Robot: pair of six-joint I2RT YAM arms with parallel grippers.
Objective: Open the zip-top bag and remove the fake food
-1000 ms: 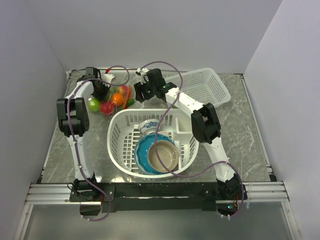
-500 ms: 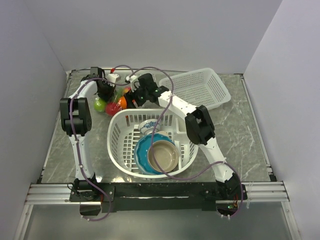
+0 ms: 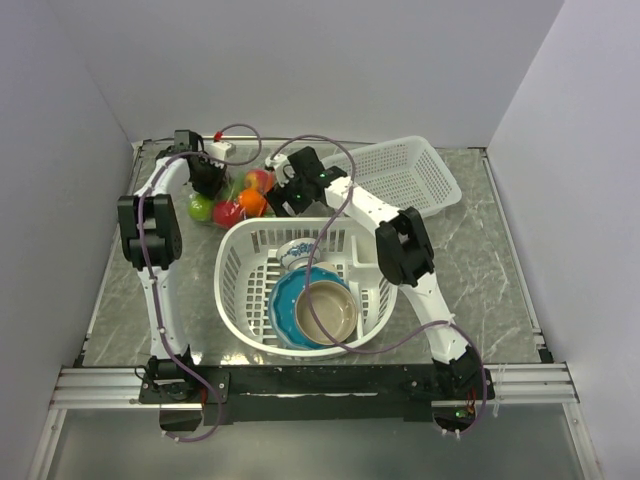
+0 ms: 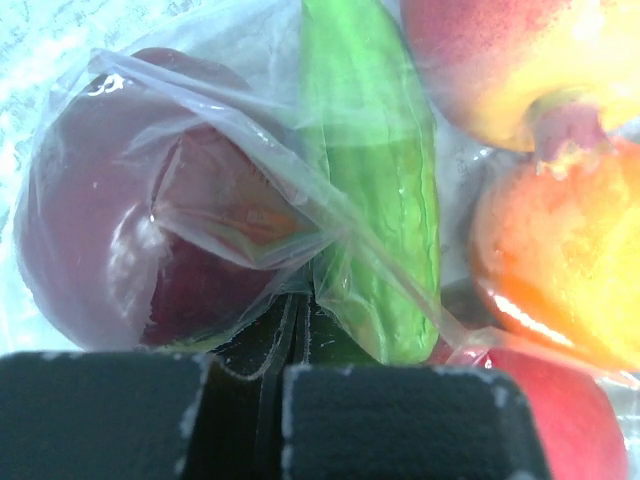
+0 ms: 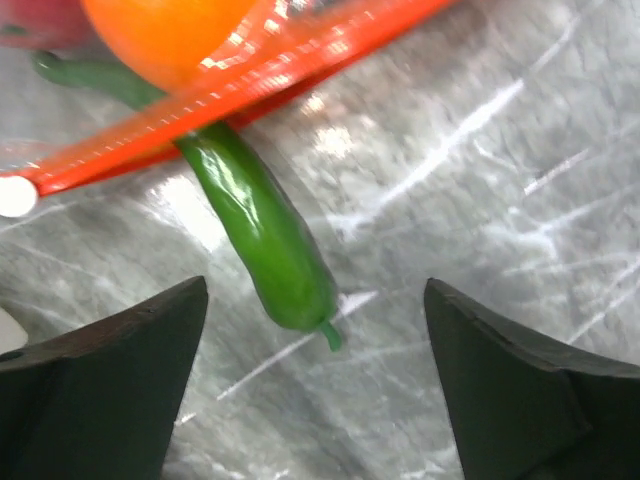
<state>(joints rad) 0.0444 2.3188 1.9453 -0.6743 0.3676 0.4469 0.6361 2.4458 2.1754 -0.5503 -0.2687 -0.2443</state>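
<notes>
The zip-top bag (image 3: 238,200) lies at the back left of the table, full of fake food (image 3: 250,202). My left gripper (image 3: 210,180) is shut on a fold of the bag's clear film (image 4: 260,150); its wrist view shows a maroon fruit (image 4: 130,230), a green vegetable (image 4: 375,180), a peach (image 4: 500,60) and an orange fruit (image 4: 560,270) through the plastic. My right gripper (image 5: 315,290) is open just over the table beside the bag's red-orange zip strip (image 5: 230,85). A green chilli (image 5: 255,225) pokes out under the strip, its tip between my right fingers.
A white laundry-style basket (image 3: 240,270) holding ceramic bowls (image 3: 325,310) stands right in front of the bag. A white mesh tray (image 3: 400,175) lies tilted at the back right. Walls close in on the left and at the back.
The right gripper came down lower beside the bag and opened wider. The left gripper and the bag shifted a little right, and the peach now shows on top.
</notes>
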